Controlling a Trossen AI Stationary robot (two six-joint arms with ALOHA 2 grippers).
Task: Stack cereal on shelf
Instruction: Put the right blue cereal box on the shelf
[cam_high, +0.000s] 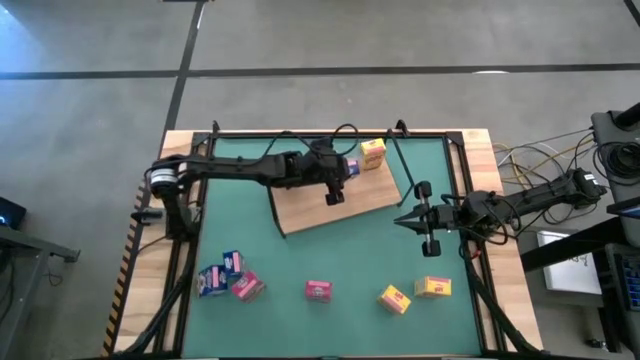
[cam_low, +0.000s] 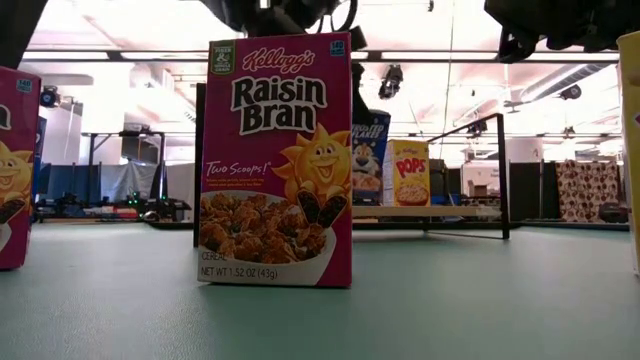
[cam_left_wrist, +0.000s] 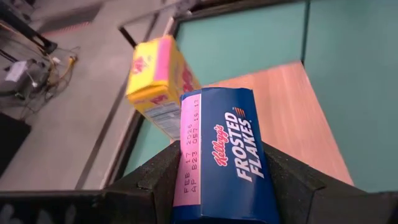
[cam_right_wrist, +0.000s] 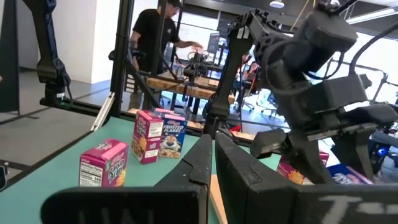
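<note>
High view, left gripper (cam_high: 337, 180): over the shelf (cam_high: 310, 210), jaws clamped on a blue box (cam_high: 352, 167), with a yellow box (cam_high: 373, 153) just past them on the board's far corner.
High view, right gripper (cam_high: 408, 219): jaws pressed together and empty, waiting beside the shelf's near end.
High view, hard to see: whether the blue box touches the board.
Low view: a blue box (cam_low: 370, 155) and yellow box (cam_low: 408, 173) show at the shelf (cam_low: 420, 211), behind a big Raisin Bran box (cam_low: 278, 160); the right gripper is cut off above.
Left wrist view: the Frosted Flakes box (cam_left_wrist: 221, 158) fills the space between the fingers (cam_left_wrist: 155, 180); yellow box (cam_left_wrist: 160, 81) just ahead.
Advice: I judge it best to lower it square beside the yellow one, then release gently.
Right wrist view: the closed fingers (cam_right_wrist: 205, 165) block much; the left arm hides most of the shelf.
</note>
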